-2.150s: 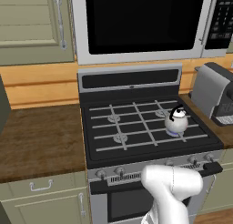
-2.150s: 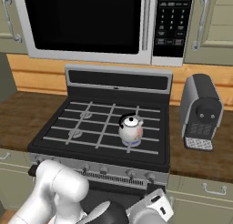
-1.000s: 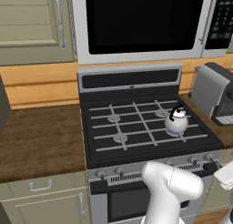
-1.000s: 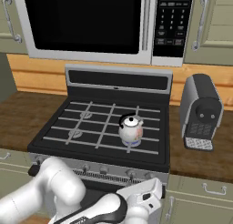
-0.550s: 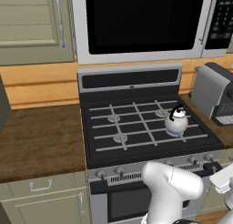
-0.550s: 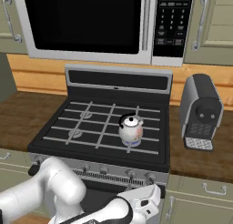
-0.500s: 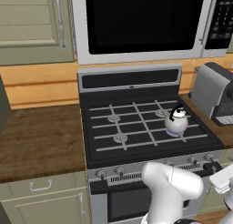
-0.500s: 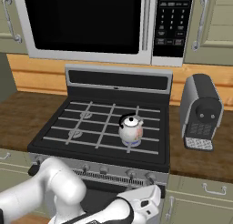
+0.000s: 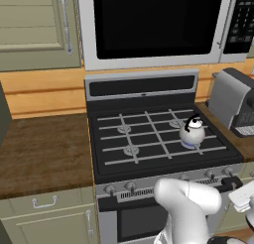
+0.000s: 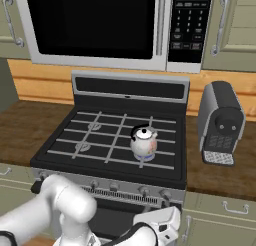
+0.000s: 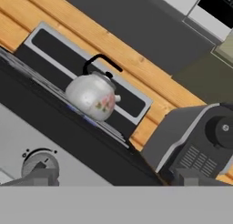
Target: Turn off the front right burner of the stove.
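Observation:
The black stove (image 9: 149, 153) has a white flowered kettle (image 9: 191, 133) standing on its front right burner (image 9: 191, 145), so the cap is hidden. A faint blue glow rings the kettle's base (image 10: 145, 158). My gripper (image 11: 116, 177) is open and holds nothing. It sits low in front of the stove's right front corner (image 9: 233, 184), looking up and across at the kettle (image 11: 93, 96). One round knob (image 11: 40, 163) of the silver front strip lies just above my left fingertip (image 11: 38, 176). The strip's rightmost knob (image 9: 228, 171) is close to the hand.
A grey coffee machine (image 10: 220, 122) stands on the wooden counter right of the stove, also near in the hand view (image 11: 195, 141). The big microwave (image 9: 149, 25) hangs above. Cabinet fronts and drawers (image 9: 44, 203) flank the oven door. My white arm (image 9: 186, 208) crosses the oven front.
Over the last two seconds the hand moved forward, below the stove's right front corner. In the last half second it has barely moved. Kettle and flame are unchanged.

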Controlling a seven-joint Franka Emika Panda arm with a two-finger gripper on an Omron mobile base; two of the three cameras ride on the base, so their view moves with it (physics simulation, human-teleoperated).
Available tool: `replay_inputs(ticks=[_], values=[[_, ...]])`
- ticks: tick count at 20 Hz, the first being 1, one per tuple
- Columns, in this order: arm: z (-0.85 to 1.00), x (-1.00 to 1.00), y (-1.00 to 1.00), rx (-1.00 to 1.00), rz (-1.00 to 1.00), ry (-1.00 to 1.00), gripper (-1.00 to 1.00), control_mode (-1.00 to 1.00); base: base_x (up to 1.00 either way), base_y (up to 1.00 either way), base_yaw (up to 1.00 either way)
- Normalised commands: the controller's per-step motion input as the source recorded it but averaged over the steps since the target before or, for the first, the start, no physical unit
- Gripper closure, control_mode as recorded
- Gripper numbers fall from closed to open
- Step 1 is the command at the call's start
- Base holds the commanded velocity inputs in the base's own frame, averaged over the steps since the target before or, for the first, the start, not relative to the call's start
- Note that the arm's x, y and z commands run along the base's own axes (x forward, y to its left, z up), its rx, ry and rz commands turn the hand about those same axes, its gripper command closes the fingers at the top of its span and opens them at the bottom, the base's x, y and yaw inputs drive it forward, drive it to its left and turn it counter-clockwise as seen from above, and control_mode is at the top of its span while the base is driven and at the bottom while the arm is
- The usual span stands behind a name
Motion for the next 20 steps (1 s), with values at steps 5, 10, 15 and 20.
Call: replay_inputs(ticks=[5,10,15,20], values=[[-0.09,0.15,-0.1,-0.03,0.0,-0.01,-1.0,-1.0,0.0,0.0,0.0],[-0.13,0.26,0.0,-0.06,0.0,0.0,-1.0,-1.0,0.0,0.0,0.0],[-0.11,0.37,0.0,-0.01,0.0,0.0,-1.0,-1.0,0.0,0.0,0.0],[-0.11,0.29,0.0,0.0,0.0,0.0,-1.0,-1.0,0.0,0.0,0.0]])
